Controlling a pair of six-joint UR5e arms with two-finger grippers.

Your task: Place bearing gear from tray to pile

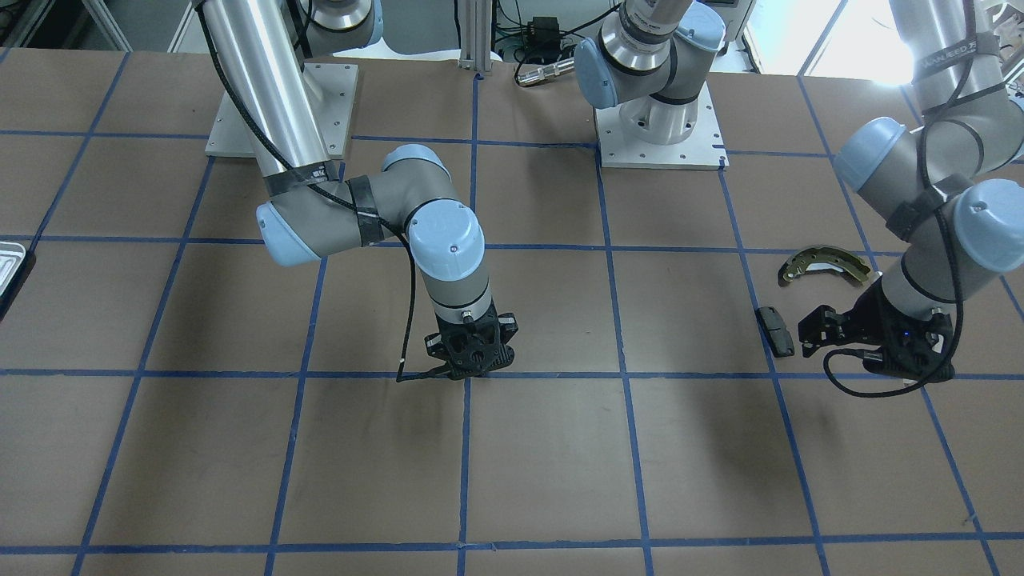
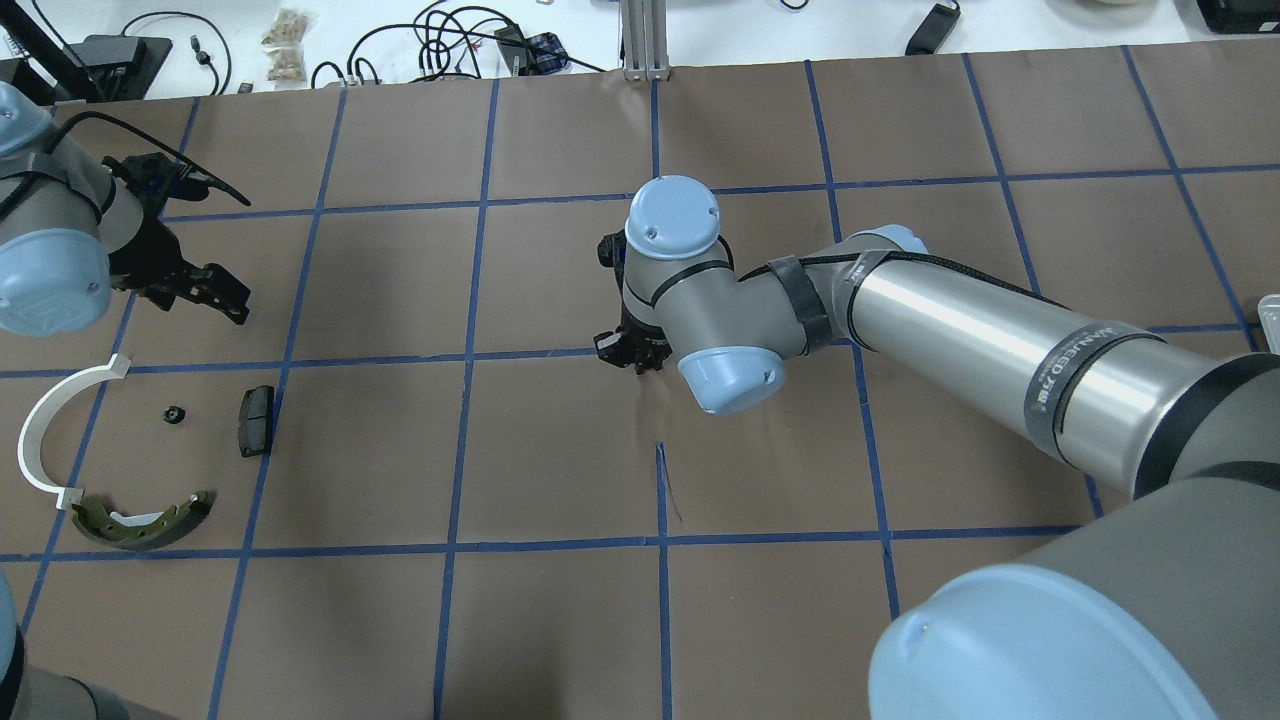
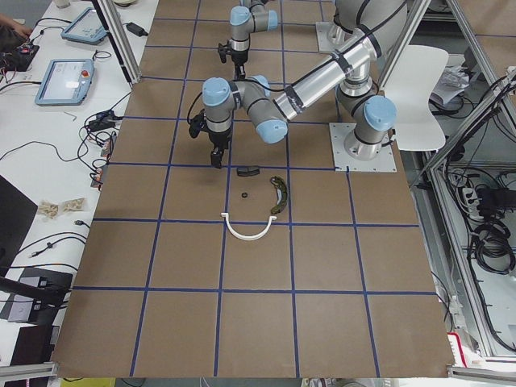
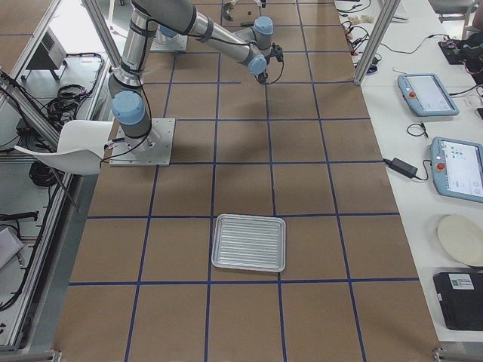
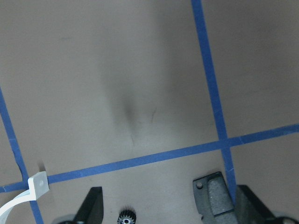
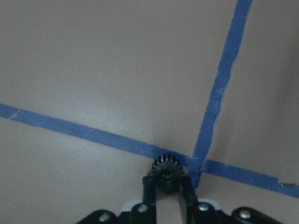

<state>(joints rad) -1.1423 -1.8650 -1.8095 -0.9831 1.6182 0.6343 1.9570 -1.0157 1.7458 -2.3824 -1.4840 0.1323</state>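
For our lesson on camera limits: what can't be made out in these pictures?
- Overhead view: right gripper tips hidden under its own wrist.
- Front-facing view: tray cut off by the left edge.
- Left wrist view: small gear cut by the bottom edge.
- Front-facing view: white arc hidden behind left arm.

Lab: taped-grid table (image 4: 302,188), teach pendants (image 4: 428,93)

Right arm (image 2: 960,330) is silver with pale-blue caps, black hand (image 1: 472,364)
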